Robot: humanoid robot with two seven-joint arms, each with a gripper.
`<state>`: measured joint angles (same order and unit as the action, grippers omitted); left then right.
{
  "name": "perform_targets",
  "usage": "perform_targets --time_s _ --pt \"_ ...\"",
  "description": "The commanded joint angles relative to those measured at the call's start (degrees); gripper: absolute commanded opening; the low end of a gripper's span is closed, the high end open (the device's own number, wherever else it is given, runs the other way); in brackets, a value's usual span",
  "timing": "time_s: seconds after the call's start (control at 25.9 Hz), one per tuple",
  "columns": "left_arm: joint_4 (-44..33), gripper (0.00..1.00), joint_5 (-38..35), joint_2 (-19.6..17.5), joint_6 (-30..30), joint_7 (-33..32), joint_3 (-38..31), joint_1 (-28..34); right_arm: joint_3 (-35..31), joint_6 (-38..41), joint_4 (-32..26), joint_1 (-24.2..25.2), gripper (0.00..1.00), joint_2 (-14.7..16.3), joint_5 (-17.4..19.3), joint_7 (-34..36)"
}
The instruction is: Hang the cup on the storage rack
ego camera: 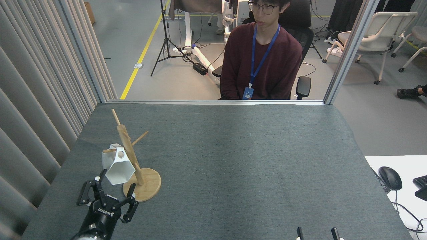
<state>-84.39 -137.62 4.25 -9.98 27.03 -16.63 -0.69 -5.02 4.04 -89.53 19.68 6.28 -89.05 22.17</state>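
The white faceted cup (117,168) hangs on its side by its handle on a left-pointing peg of the light wooden storage rack (130,156), which stands on a round disc base at the table's near left. My left gripper (115,186) is just below and in front of the cup, its black fingers spread open on either side and nothing between them. Only the two fingertips of my right gripper (318,232) show at the bottom edge, set apart with nothing between them.
A person in a dark red sweater (262,60) sits behind the table's far edge. A curtain (36,100) runs along the left side. A mouse (390,177) and keyboard corner lie on a white desk at the right.
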Motion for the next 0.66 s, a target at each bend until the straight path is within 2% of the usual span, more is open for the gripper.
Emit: perform_targets --time_s 0.0,0.12,0.19,0.27,0.39,0.5,0.62 --pt "-1.83 1.00 2.01 0.50 0.23 0.13 0.28 4.03 -0.08 0.01 0.06 -0.09 1.00 0.14 -0.07 0.07" --pt "-3.24 1.00 7.89 -0.20 -0.21 0.04 0.20 8.34 -0.08 0.01 -0.03 -0.09 1.00 0.23 -0.07 0.07" --pt "-5.17 1.00 15.27 -1.78 -1.27 0.04 0.20 12.38 -0.16 0.09 -0.03 -0.09 1.00 0.23 -0.07 0.07" --pt "-6.93 1.00 24.50 -3.63 -6.01 -0.49 0.28 16.43 -0.43 0.36 -0.38 0.62 1.00 0.14 0.02 0.42" --pt "-7.98 1.00 39.97 -5.30 -14.45 -1.81 -0.24 19.06 -0.69 1.24 -1.61 2.46 1.00 0.23 0.02 1.56" --pt "-8.25 1.00 52.37 -6.88 -16.91 -9.10 0.11 22.05 -1.04 1.59 -4.16 4.57 1.00 0.05 0.02 3.15" --pt "-7.98 1.00 57.46 -7.15 -16.82 -12.00 0.11 22.67 -2.19 1.59 -5.83 5.36 1.00 0.05 0.02 3.15"
